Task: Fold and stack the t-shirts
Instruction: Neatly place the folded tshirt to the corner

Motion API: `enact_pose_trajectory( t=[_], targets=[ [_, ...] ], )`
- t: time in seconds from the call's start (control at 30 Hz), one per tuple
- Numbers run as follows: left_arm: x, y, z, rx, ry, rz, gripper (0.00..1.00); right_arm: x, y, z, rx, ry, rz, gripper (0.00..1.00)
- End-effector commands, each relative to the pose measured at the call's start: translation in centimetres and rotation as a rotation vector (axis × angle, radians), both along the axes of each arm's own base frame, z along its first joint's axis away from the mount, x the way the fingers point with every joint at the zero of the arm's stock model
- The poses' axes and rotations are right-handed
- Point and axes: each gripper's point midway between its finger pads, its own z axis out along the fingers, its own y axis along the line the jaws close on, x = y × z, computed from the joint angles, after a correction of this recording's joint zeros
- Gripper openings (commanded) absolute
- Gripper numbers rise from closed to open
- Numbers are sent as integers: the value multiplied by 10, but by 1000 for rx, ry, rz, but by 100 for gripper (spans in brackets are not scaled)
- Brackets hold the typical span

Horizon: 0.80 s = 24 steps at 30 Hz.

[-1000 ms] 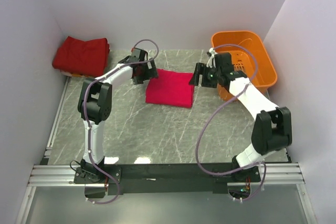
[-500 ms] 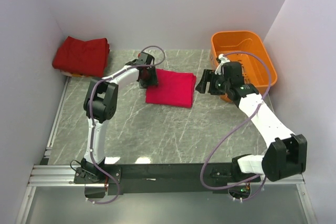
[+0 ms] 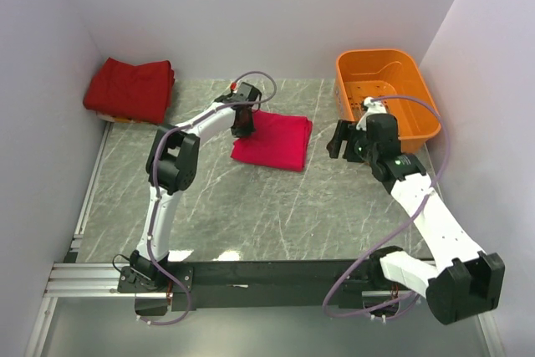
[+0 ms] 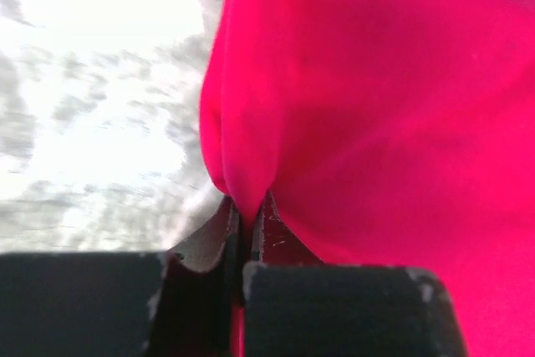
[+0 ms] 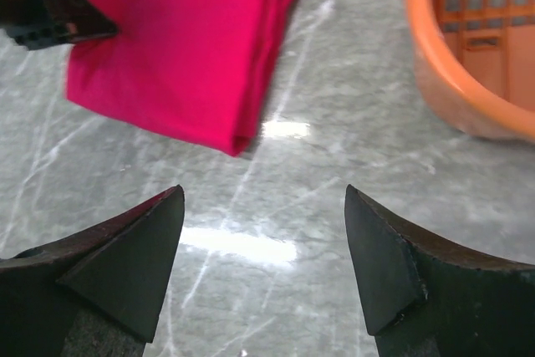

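A bright pinkish-red cloth t-shirt lies folded into a flat square on the grey marble table, near the middle and toward the back. The left gripper is at the shirt's left edge. Its two black fingers are squeezed together on a pinch of the pink cloth, and the cloth bunches up into a little ridge where they hold it.

The right gripper hangs over bare table, between the pink shirt and an orange plastic basket. Its fingers are spread wide apart and there is nothing between them.

The basket stands in the far right corner, close to the right wall. Looking down into it, I can see its orange bottom with rows of little holes.

A pile of darker red folded t-shirts sits in the far left corner, right by the left wall, well apart from the pink shirt
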Motion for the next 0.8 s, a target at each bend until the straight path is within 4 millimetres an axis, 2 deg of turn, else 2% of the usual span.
enact_pose_trajectory(
  t=[0.0, 0.07, 0.1, 0.2, 0.23, 0.37, 0.43, 0.57, 0.77],
  targets=[
    [-4, 50, -19, 257, 37, 109, 1, 1, -19, 8, -52, -65, -79, 84],
    [0, 65, -6, 337, 2, 145, 1, 1, -25, 8, -62, -75, -110, 84],
    [6, 82, 11, 416, -52, 181, 1, 0, -26, 8, -64, -81, -113, 85],
    [10, 112, 43, 545, -145, 224, 1, 0, -28, 7, -68, -84, -123, 85],
    [19, 124, 58, 592, -213, 266, 1, 0, -29, 5, -69, -82, -128, 85],
    [31, 170, 104, 712, -311, 305, 1, 2, -33, 4, -78, -81, -146, 85],
    [37, 184, 120, 755, -345, 317, 1, 2, -34, 2, -80, -78, -152, 85],
    [62, 209, 170, 887, -475, 299, 1, 4, -34, 0, -80, -78, -155, 85],
    [85, 245, 215, 1031, -545, 330, 1, 7, -37, -5, -96, -58, -170, 85]
  ],
)
